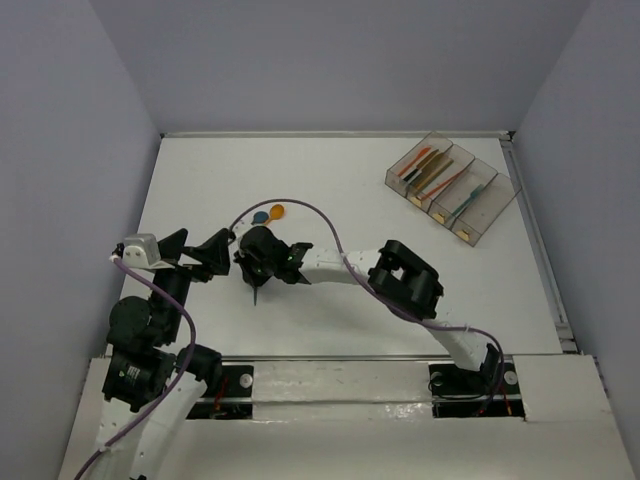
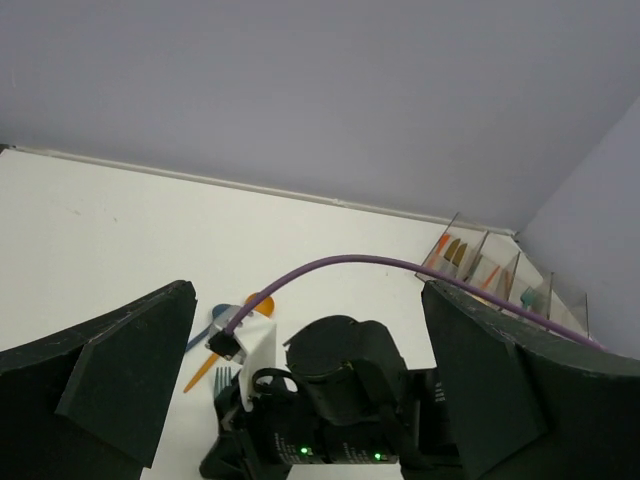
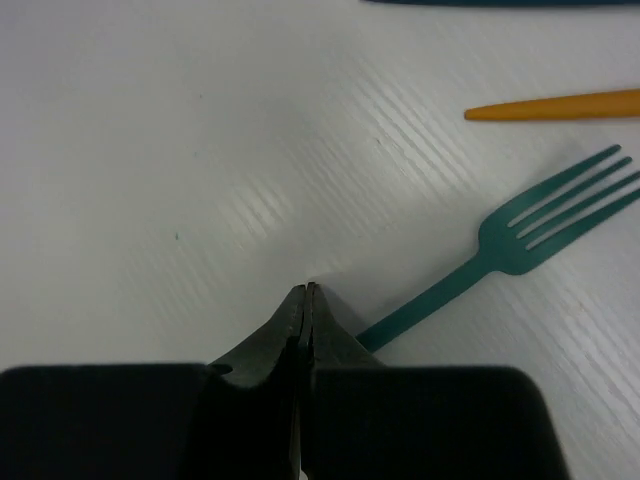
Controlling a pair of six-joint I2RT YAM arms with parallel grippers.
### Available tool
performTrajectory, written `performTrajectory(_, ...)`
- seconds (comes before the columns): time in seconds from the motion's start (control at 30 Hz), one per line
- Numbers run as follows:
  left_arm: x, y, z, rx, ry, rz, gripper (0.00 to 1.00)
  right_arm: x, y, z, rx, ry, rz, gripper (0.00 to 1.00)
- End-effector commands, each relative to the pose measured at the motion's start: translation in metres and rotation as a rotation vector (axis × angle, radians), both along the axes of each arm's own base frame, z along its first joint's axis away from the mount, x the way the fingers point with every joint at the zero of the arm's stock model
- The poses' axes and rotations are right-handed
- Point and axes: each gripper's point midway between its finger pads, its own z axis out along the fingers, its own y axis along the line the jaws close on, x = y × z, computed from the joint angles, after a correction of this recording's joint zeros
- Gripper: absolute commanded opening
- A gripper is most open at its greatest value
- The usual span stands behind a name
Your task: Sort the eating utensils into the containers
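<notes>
My right gripper (image 3: 308, 288) is shut, its tips just above the white table. A teal fork (image 3: 520, 236) lies flat beside it, the handle running under the right finger's edge and not between the tips. An orange spoon (image 1: 275, 212) and a blue spoon (image 1: 258, 218) lie just beyond. The orange spoon's handle (image 3: 555, 106) shows in the right wrist view. My left gripper (image 1: 195, 250) stands open and empty beside the right gripper (image 1: 257, 297). The containers (image 1: 452, 186) sit at the far right, holding red and orange chopsticks, yellow knives and a teal fork.
The right arm's purple cable (image 1: 330, 225) arches over the table between the grippers and the bins. In the left wrist view the right wrist (image 2: 345, 390) fills the space between my open fingers (image 2: 120, 385). Grey walls close in the table.
</notes>
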Motion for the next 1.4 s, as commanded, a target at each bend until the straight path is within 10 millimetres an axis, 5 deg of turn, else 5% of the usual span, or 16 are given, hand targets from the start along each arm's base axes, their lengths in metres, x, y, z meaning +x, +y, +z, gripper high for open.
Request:
performTrajectory(0.0,0.003,-0.001,0.011,-0.004,-0.042,-0.004,0.99,-0.007,-0.013,0.031,0.034,-0.059,0.024,0.0)
performTrajectory(0.17,0.003,-0.003,0.011,-0.004,-0.042,-0.013,0.99,-0.013,-0.03,0.041,0.022,-0.065,0.02,0.0)
performTrajectory(0.3,0.003,-0.003,0.011,-0.003,-0.041,-0.013,0.99,-0.019,-0.027,0.064,0.063,-0.049,0.041,0.12)
performTrajectory(0.47,0.002,-0.003,0.011,-0.004,-0.044,-0.015,0.99,-0.015,-0.037,0.086,0.046,-0.06,-0.013,0.54)
performTrajectory(0.53,0.001,-0.003,0.013,-0.006,-0.051,-0.018,0.99,-0.003,-0.051,0.064,-0.065,-0.071,-0.085,0.59)
performTrajectory(0.77,-0.001,-0.002,0.013,-0.008,-0.055,-0.013,0.99,0.023,-0.053,0.043,-0.172,-0.101,-0.216,0.58)
performTrajectory(1.0,-0.003,-0.003,0.014,-0.008,-0.058,-0.021,0.99,0.026,-0.042,0.003,-0.276,-0.081,-0.202,0.55)
performTrajectory(1.37,-0.002,-0.004,0.013,-0.007,-0.056,-0.024,0.99,0.019,-0.089,-0.013,-0.4,-0.086,-0.334,0.07)
